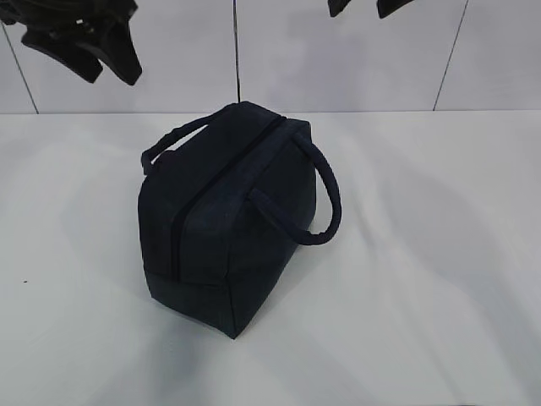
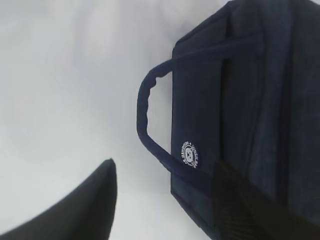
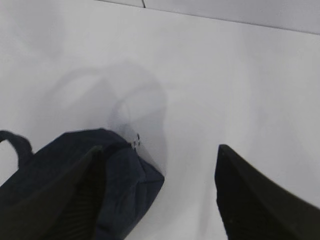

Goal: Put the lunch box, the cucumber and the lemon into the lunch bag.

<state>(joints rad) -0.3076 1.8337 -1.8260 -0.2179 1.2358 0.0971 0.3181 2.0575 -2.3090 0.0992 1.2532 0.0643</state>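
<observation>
The dark navy lunch bag (image 1: 228, 220) stands on the white table with its top zipper (image 1: 221, 176) closed and both loop handles fallen outward. My left gripper (image 1: 114, 74) hangs open and empty high above the bag's left rear. In the left wrist view my left gripper (image 2: 162, 172) is open above the bag's side (image 2: 250, 100), which bears the white round logo (image 2: 190, 153). My right gripper (image 1: 359, 10) is open and empty at the top edge. In the right wrist view my right gripper (image 3: 160, 150) hovers over the bag's end (image 3: 120, 170), where the metal ring pull (image 3: 136, 141) shows. The lunch box, cucumber and lemon are out of view.
The white table (image 1: 439, 279) runs all round the bag. A white tiled wall (image 1: 338, 59) stands right behind it.
</observation>
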